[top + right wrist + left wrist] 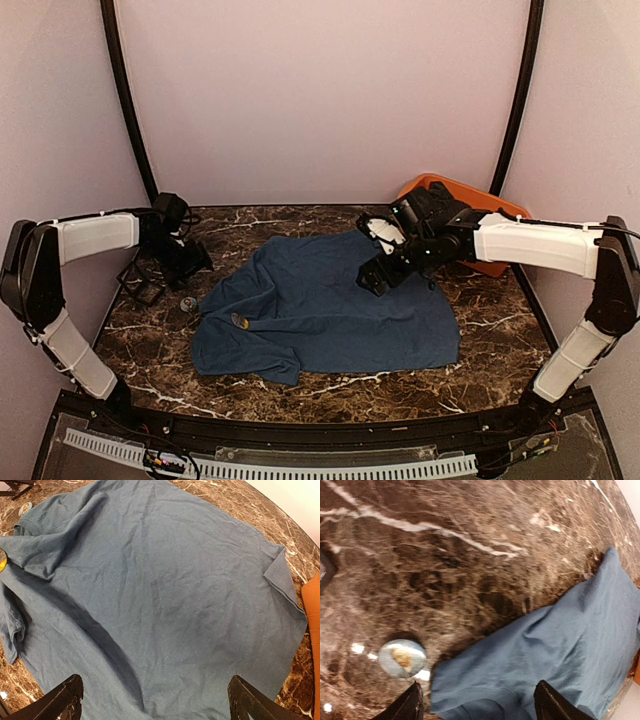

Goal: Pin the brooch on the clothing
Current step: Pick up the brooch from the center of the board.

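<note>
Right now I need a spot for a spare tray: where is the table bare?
Bare table shows along the front, below the shirt, and to its right. Crowded: the left, with a round badge and the left gripper; the back right, with the orange tub.

Navy-blue T-shirt (330, 300); brown, white-veined table (480, 350); orange tub (505, 210)

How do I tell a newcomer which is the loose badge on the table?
Find the navy T-shirt spread mid-table and go to its left edge, by the left arm. On bare marble just off that edge lies a small round badge, pale blue with a yellowish centre. The other badge, yellowish, lies on the fabric itself.
</note>
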{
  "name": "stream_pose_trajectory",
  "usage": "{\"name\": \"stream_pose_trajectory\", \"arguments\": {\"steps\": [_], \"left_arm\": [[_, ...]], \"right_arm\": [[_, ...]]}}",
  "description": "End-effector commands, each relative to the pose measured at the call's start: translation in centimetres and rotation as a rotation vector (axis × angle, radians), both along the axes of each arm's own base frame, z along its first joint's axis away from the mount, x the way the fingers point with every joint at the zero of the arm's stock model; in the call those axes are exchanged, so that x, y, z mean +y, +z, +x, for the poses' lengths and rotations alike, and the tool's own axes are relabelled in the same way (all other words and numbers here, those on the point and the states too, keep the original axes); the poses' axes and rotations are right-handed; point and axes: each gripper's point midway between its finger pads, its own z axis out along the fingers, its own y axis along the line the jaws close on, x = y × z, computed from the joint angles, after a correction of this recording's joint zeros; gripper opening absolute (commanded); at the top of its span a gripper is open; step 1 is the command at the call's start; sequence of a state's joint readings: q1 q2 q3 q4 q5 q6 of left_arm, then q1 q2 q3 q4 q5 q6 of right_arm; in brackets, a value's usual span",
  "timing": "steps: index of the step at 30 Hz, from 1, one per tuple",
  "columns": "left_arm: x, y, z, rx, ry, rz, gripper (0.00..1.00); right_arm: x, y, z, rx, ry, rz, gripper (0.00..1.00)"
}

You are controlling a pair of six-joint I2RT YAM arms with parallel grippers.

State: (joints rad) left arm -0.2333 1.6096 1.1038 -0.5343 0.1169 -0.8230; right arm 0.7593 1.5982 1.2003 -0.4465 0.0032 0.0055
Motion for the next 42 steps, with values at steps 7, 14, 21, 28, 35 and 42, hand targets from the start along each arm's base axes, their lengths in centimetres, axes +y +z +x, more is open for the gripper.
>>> {"name": "stream_pose_trajectory", "arguments": {"steps": [7,14,21,28,35,42], "left_arm": [[4.8,-3.0,-5.1,0.124,-0.019,0.168,0.84],[5.4,-5.9,-6.1,0.208,-0.036,0.18,0.84],[4.9,-7.3,-5.5,0.234,-0.045,0.16,0.81],[5.0,-7.9,-5.0,0.245,-0.041,0.168,0.77],[5.3,-8.5,-5.1,0.266,-0.047,0.192,0.7],[5.7,-9.1,-5.1,0.311,-0.066,0.226,0.67]], "right_arm": [[2.1,-0.1,-0.4,0.027,0.054,0.031,0.99],[2.0,-0.3,-1.0,0.038,0.063,0.03,0.99],[2.2,-0.3,-1.1,0.044,0.07,0.031,0.99],[2.0,-1.0,-1.3,0.053,0.068,0.022,0.99],[1.8,-1.1,-1.4,0.054,0.065,0.017,0.99],[2.0,-1.2,-1.5,0.058,0.067,0.026,0.99]]}}
